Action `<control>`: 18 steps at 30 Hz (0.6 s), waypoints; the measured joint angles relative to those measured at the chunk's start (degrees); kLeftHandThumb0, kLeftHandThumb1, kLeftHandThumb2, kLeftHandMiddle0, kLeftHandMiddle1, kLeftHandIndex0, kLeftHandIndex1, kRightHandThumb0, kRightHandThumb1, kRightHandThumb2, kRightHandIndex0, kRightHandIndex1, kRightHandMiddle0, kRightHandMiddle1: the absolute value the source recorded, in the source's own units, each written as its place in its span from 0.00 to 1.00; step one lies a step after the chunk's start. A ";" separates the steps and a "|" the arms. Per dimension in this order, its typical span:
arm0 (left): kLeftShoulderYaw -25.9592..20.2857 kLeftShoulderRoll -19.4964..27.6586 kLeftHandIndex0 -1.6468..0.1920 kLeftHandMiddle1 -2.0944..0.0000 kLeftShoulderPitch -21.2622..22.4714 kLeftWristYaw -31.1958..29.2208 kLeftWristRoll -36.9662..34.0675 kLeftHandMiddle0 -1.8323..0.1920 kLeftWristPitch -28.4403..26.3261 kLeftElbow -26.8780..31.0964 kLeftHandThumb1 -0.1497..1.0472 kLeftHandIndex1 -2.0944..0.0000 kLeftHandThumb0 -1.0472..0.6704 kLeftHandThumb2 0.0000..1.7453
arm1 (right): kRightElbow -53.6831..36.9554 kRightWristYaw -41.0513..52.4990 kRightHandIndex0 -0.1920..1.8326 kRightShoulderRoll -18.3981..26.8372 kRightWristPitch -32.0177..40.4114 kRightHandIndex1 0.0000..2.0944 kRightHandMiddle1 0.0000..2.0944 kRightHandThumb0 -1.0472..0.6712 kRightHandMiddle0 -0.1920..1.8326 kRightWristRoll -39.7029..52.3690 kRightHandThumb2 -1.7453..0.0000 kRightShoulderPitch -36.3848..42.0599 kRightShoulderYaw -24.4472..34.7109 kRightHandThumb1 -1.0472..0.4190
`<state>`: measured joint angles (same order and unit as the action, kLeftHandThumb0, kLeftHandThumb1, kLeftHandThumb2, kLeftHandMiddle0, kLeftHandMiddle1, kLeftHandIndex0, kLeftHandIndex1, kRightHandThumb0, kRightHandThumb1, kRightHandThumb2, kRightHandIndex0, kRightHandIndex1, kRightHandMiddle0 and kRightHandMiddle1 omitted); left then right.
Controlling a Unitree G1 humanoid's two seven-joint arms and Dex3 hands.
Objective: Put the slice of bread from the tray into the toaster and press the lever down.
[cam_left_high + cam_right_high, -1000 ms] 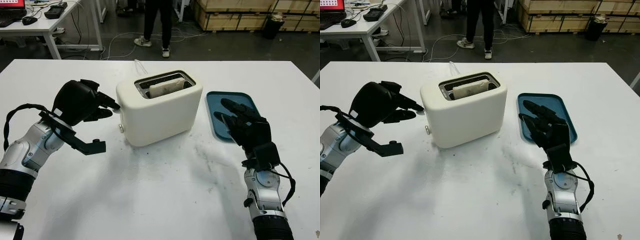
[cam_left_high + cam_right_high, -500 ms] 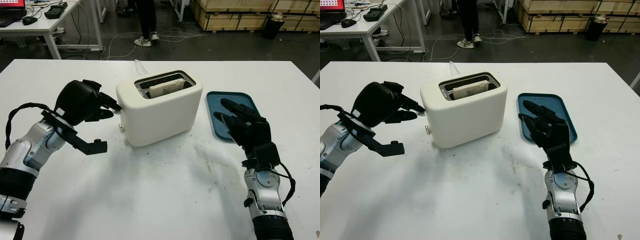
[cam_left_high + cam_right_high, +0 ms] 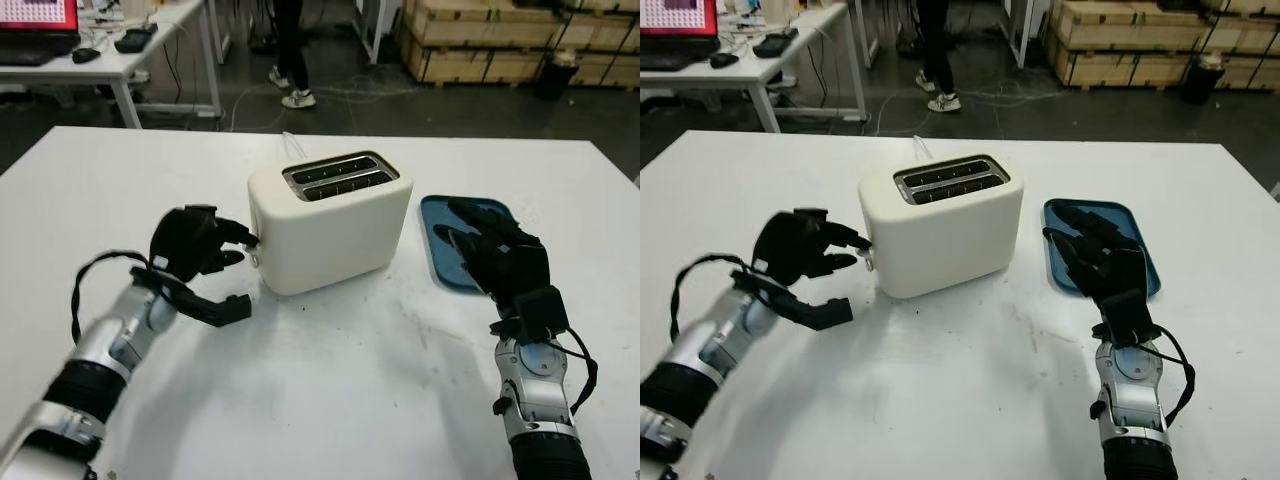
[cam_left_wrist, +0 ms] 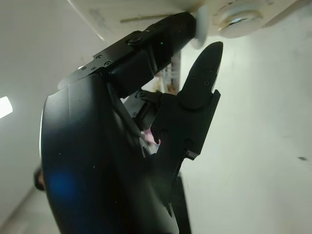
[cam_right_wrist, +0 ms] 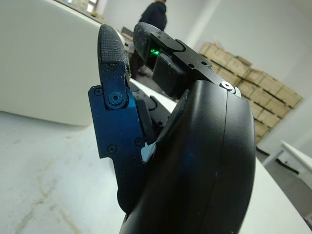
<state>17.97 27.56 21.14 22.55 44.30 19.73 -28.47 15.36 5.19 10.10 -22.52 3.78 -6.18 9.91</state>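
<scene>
Left eye view: left hand (image 3: 200, 244) fingers curled, fingertip on toaster (image 3: 330, 220) lever (image 3: 255, 243) to press it; right hand (image 3: 497, 255) open over tray (image 3: 436, 215).

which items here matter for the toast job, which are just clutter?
Job:
toaster, slots on top
lever on its end, left hand at it
blue tray, right hand open over it

Clutter:
desk with monitor
wooden crates
person standing behind
</scene>
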 measured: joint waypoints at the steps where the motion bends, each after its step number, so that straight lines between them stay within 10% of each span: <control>1: 0.11 0.00 0.22 0.17 -0.02 0.58 -0.01 0.55 0.08 0.00 0.82 1.00 0.48 0.01 | -0.09 0.00 0.58 0.00 0.14 0.00 0.00 0.29 0.53 0.00 0.91 0.01 0.00 0.09; 18: 2.92 4.53 0.23 0.17 0.72 -2.62 -2.20 0.56 -0.81 3.54 0.81 1.00 0.48 0.00 | -0.50 0.11 0.59 -0.02 1.35 0.01 0.00 0.26 0.54 0.01 0.93 0.03 -0.13 0.09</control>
<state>20.89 32.09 21.86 19.93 42.10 18.92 -24.92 14.85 5.30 10.07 -21.17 3.79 -6.14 9.78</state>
